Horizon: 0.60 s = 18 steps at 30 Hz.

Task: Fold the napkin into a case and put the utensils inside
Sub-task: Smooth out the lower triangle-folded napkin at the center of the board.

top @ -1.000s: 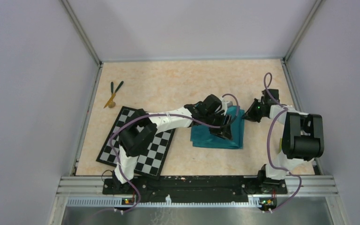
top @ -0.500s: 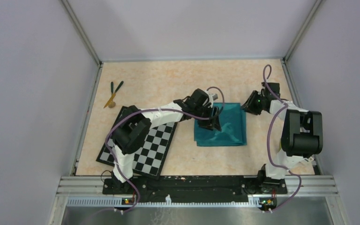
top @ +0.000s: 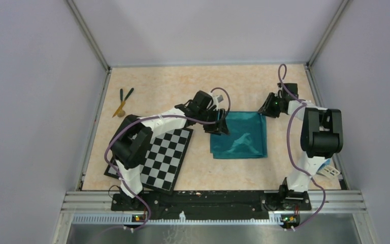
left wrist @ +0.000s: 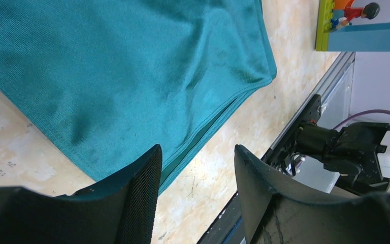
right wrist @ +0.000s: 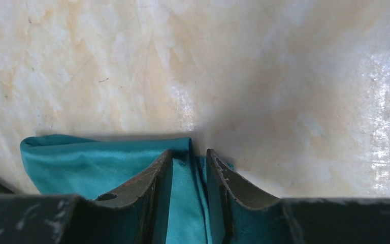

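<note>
The teal-green napkin (top: 238, 136) lies flat on the table as a folded rectangle with layered edges (left wrist: 122, 66). My left gripper (top: 218, 123) hovers at its far left corner, open, with bare table between its fingers (left wrist: 197, 150). My right gripper (top: 264, 109) is at the far right corner. It is open, and the napkin's corner (right wrist: 81, 162) lies in the narrow gap between its fingers (right wrist: 189, 152). The utensils (top: 123, 100), two dark green sticks and a tan one, lie together at the far left of the table.
A black-and-white checkerboard (top: 157, 155) lies left of the napkin, under my left arm. Blue-and-green toy blocks (left wrist: 355, 25) stand by the right wall. Grey walls enclose the table on three sides, and a metal rail (top: 213, 201) runs along the front.
The napkin was already a folded rectangle about as wide; it still lies spread flat. My left gripper has drawn back left and farther away. The right gripper's jaws have parted and it has moved farther away.
</note>
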Motion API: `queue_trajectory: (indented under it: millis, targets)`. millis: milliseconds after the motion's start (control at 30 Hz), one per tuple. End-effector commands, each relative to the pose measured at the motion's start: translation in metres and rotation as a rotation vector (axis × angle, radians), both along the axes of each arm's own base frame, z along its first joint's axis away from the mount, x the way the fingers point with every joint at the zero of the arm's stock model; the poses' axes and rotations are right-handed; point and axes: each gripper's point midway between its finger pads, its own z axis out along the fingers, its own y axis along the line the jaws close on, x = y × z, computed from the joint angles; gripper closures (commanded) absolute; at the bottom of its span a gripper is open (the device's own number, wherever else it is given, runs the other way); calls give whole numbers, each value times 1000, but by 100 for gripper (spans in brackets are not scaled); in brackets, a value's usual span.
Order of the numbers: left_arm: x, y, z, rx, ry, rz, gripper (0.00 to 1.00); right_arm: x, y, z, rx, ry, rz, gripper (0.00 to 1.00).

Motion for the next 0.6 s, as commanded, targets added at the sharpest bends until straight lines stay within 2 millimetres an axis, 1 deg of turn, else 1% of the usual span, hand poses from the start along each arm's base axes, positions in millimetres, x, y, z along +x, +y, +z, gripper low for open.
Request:
queue_trajectory:
  millis: [0, 100, 167, 267, 300, 433, 500, 567]
  targets:
    - [-6, 2, 23, -47, -48, -29, 40, 16, 5, 6, -22, -50, 41, 71]
    - [-5, 6, 24, -48, -50, -22, 41, 17, 12, 3, -12, -52, 61, 77]
    - [-4, 8, 25, -48, -51, -19, 41, 19, 15, 5, -14, -61, 71, 84]
    - [-3, 12, 26, -47, -54, -12, 41, 19, 19, 18, -13, -73, 72, 98]
    - [-3, 13, 26, -45, -55, -9, 41, 17, 19, 25, -18, -73, 63, 100]
    - [-4, 15, 25, -43, -54, -7, 41, 5, 13, 57, -40, -76, 3, 100]
    - [-4, 15, 24, -44, -49, -8, 41, -2, 5, 62, -67, -61, -39, 100]
    - [-5, 13, 22, -49, -40, -14, 41, -8, -4, 59, -93, -23, -73, 100]
